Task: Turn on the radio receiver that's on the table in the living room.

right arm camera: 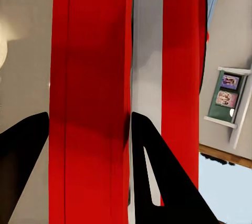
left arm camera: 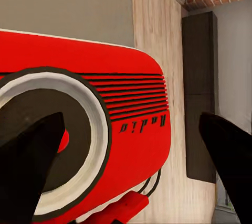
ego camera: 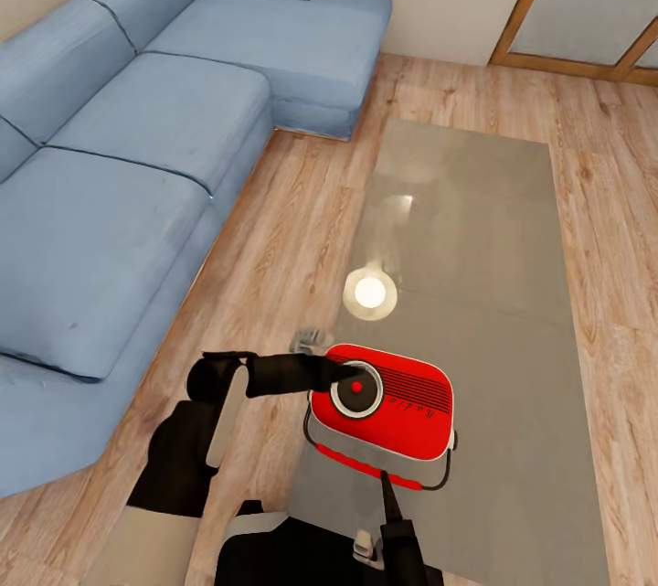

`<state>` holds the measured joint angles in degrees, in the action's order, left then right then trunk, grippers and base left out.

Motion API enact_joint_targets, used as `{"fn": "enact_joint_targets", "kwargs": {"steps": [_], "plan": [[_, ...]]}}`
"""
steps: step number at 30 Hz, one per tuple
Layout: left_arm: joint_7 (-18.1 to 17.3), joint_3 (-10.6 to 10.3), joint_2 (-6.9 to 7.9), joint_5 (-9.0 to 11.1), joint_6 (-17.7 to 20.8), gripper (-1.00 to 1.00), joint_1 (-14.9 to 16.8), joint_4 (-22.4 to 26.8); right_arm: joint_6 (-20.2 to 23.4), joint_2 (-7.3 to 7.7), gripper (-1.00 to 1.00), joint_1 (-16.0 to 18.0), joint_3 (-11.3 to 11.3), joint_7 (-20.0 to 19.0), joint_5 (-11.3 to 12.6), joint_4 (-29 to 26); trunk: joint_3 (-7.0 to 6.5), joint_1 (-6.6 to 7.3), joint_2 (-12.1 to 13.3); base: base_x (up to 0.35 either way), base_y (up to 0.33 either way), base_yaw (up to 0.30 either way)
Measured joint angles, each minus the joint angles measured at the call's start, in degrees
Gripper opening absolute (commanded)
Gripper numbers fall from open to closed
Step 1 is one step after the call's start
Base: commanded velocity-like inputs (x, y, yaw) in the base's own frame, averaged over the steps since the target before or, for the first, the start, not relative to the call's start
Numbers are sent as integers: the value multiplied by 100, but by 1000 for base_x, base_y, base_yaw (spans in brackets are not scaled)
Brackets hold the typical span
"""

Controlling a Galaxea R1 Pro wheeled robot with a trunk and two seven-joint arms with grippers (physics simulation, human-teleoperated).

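Right by the near end of the coffee table (ego camera: 475, 229), the red radio receiver (ego camera: 393, 403) is held above the glossy top beside the blue sectional sofa (ego camera: 137, 156). From the head camera, the left gripper (ego camera: 345, 376) reaches onto its white-ringed dial (ego camera: 358, 391); the right gripper (ego camera: 387, 485) sits at its near edge. Left wrist view: fingers (left arm camera: 26, 156) spread wide, one over the dial. Right wrist view: fingers (right arm camera: 157, 182) parted, straddling the radio's red edge (right arm camera: 89, 103).
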<state>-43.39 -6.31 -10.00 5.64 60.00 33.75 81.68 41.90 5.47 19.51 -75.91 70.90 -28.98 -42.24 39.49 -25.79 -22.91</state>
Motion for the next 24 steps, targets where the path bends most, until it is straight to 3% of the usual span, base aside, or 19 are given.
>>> {"fn": "enact_joint_targets", "kwargs": {"steps": [6, 17, 19, 22, 24], "plan": [[341, -1, 0, 4, 0, -100, 14, -187, 0, -2, -100, 0, 0, 0, 0, 0, 0, 0, 0, 0, 0, 0], [469, -11, 0, 32, 0, -100, 368, -521, 0, 5, -100, 0, 0, 0, 0, 0, 0, 0, 0, 0, 0, 0], [651, -11, 0, 53, -1, -100, 384, -573, 0, 6, -100, 0, 0, 0, 0, 0, 0, 0, 0, 0, 0, 0], [947, -8, 0, 155, 0, -100, 410, -634, 0, 2, -100, 0, 0, 0, 0, 0, 0, 0, 0, 0, 0, 0], [1084, -10, 0, 374, 0, -100, 488, -763, -1, 4, -100, 0, 0, 0, 0, 0, 0, 0, 0, 0, 0, 0]]}}
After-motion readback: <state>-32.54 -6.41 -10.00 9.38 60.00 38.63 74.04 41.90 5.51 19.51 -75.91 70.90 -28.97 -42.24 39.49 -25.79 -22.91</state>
